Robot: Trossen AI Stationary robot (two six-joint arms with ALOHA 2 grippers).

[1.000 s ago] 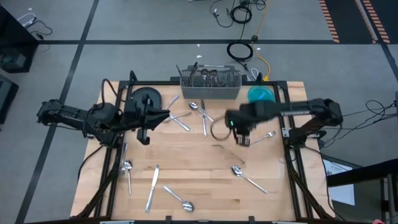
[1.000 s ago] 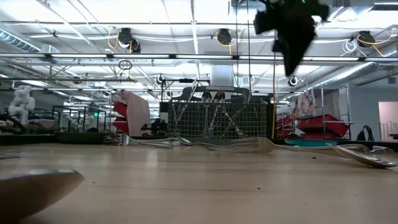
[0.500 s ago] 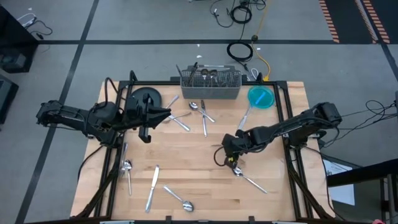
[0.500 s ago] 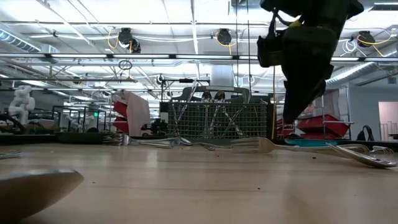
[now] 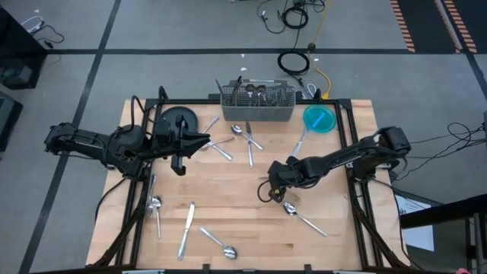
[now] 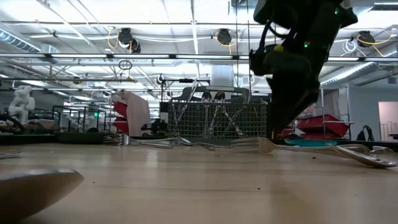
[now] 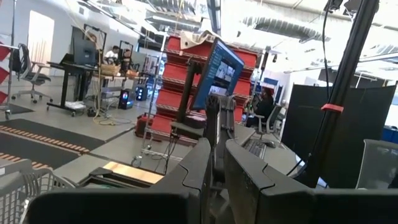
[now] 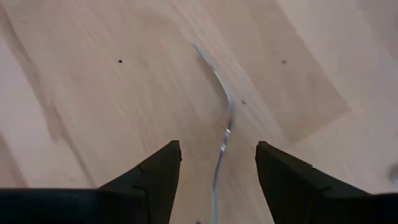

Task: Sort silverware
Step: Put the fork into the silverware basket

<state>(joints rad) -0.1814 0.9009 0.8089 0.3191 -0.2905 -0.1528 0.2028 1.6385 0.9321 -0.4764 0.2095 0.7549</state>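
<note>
progress: early, some silverware [image 5: 251,93] in caddy [image 5: 257,111], most scattered over table [image 5: 335,243] | right gripper [image 8: 217,171]: jaws apart, empty, low over a thin piece [image 8: 222,124] | left gripper [image 5: 199,139]: near plate [image 5: 176,120], nearly closed, looks empty

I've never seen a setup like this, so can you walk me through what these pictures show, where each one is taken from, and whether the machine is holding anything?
Two robot arms work at a wooden table. One picture looks straight down, one looks level across the tabletop, and two come from cameras on the wrists. Forks, spoons and knives lie scattered, with a wire caddy, a dark plate and a blue dish at the far edge. The right gripper is open, low over a thin silver handle, holding nothing. The left gripper waits near the plate, holding nothing visible.
</note>
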